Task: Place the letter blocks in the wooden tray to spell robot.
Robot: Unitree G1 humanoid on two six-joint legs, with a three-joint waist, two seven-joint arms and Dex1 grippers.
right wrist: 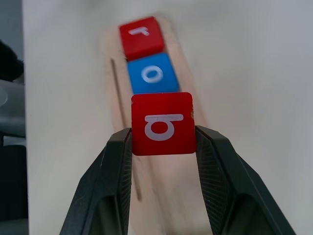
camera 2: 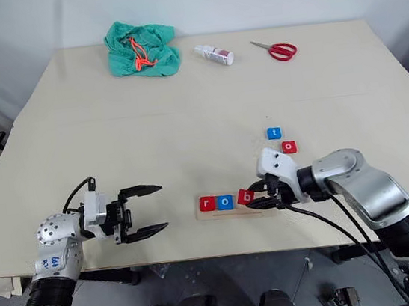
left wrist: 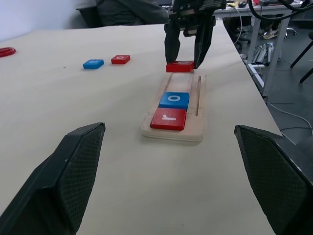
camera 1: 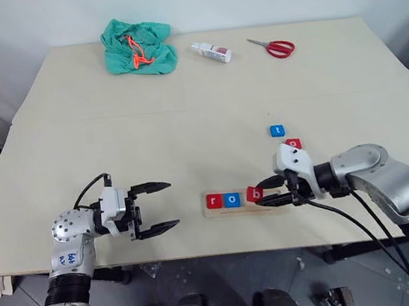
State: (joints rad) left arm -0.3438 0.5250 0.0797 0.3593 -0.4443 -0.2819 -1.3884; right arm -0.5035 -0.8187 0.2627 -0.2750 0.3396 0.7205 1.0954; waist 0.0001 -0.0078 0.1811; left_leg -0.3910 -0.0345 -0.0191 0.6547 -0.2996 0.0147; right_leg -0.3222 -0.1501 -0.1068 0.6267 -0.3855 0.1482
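The wooden tray lies near the table's front edge. In it a red r tile sits at its left end, with a blue o tile beside it. My right gripper is shut on a red b tile, holding it by two opposite edges over the tray just past the blue o. Whether the b touches the wood I cannot tell. A blue t tile and a red o tile lie loose on the table behind the tray. My left gripper stands open and empty left of the tray.
At the back of the table lie a green cloth with an orange cord, a small white bottle and red scissors. The tray sits close to the table's front edge.
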